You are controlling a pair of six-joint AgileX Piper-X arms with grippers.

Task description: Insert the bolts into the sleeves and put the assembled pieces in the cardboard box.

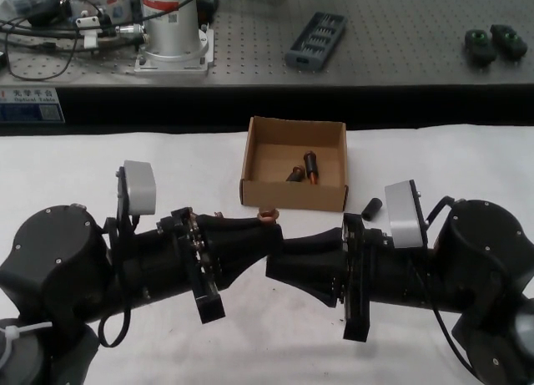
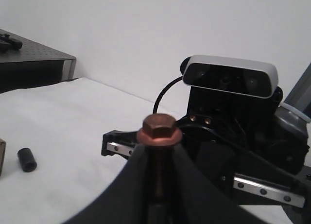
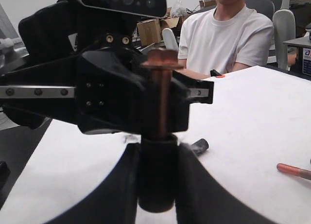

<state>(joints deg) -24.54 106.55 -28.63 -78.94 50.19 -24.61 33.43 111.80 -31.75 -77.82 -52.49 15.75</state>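
My left gripper (image 2: pixel 158 158) is shut on a copper bolt (image 2: pixel 158 129), which stands head up between its fingers. My right gripper (image 3: pixel 156 153) is shut on a black sleeve (image 3: pixel 156 178). The bolt's shank (image 3: pixel 160 100) goes down into the sleeve's mouth. In the high view both grippers meet mid-bench, just in front of the cardboard box (image 1: pixel 334 197), with the bolt's head (image 1: pixel 268 212) showing above them. Inside the box lie assembled pieces (image 1: pixel 304 169).
A loose black sleeve (image 1: pixel 373 206) lies to the right of the box's front corner and shows again in the left wrist view. Another sleeve (image 3: pixel 199 146) and a loose bolt (image 3: pixel 294 170) lie on the white bench cover. A raised perforated board (image 1: pixel 375 51) runs behind.
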